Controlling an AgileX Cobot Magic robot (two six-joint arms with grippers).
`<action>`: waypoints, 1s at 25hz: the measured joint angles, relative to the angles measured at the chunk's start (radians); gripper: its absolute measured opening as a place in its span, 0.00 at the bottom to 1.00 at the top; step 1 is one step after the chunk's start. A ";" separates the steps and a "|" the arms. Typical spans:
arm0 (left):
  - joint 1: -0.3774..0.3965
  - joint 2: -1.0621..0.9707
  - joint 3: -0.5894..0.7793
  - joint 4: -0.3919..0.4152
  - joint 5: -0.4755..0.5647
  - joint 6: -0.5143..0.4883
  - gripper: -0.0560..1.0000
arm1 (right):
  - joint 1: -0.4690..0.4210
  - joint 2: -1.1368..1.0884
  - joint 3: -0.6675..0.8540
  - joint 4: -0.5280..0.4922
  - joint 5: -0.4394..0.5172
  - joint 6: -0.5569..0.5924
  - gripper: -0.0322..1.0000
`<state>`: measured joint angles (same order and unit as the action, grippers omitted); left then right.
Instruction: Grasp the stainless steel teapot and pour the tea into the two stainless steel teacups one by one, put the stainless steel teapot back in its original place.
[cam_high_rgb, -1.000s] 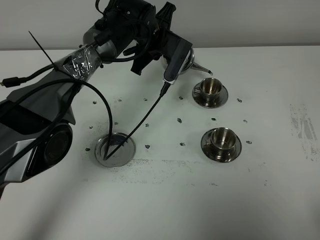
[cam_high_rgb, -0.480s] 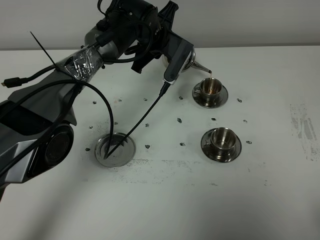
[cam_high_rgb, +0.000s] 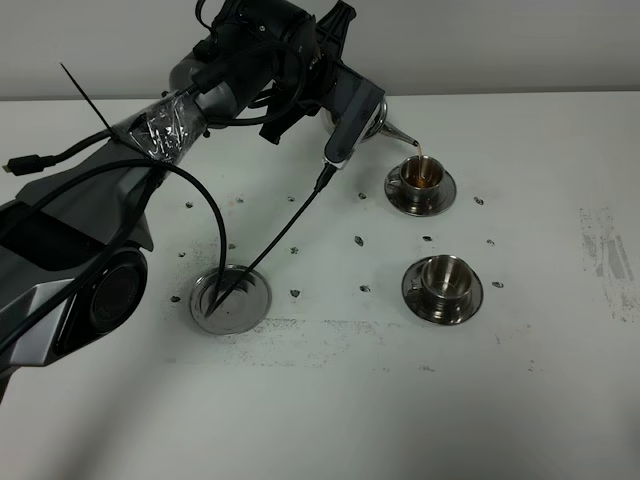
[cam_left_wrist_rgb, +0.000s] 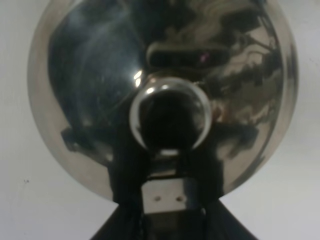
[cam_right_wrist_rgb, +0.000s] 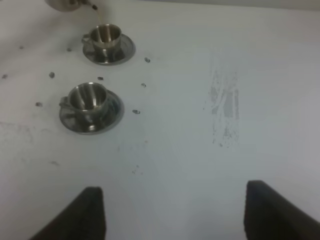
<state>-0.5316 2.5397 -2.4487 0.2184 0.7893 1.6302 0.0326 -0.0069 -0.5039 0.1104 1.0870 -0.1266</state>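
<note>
Two stainless steel teacups are seen right of centre, each on its own saucer: the far teacup and the near teacup, set apart with bare table between them. The stainless steel teapot is held off the table at far centre, tilted, with its spout tip just above the far teacup's left rim. A thin brown stream of tea is seen falling into that cup. The near teacup looks empty.

The left gripper is clenched on the stainless steel teapot at its handle, below the lid knob. The right gripper is part open with nothing between its fingers and is held over bare table, near right.

The flat saucer lies cupless at near left, well apart from the cups, and is crossed by a black cable. Small dark marks are scattered around the cups. A scuffed patch is seen toward the right edge. Wide open table is left along the near side and right of both cups.
</note>
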 joint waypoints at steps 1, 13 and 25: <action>0.000 0.000 0.000 0.000 -0.001 0.002 0.24 | 0.000 0.000 0.000 0.000 0.000 0.000 0.61; 0.000 0.000 0.000 0.001 -0.007 0.014 0.24 | 0.000 0.000 0.000 0.000 0.000 0.000 0.61; 0.000 0.000 0.000 0.020 -0.021 0.020 0.24 | 0.000 0.000 0.000 0.000 0.000 0.000 0.61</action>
<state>-0.5316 2.5397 -2.4487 0.2384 0.7687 1.6507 0.0326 -0.0069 -0.5039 0.1104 1.0870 -0.1266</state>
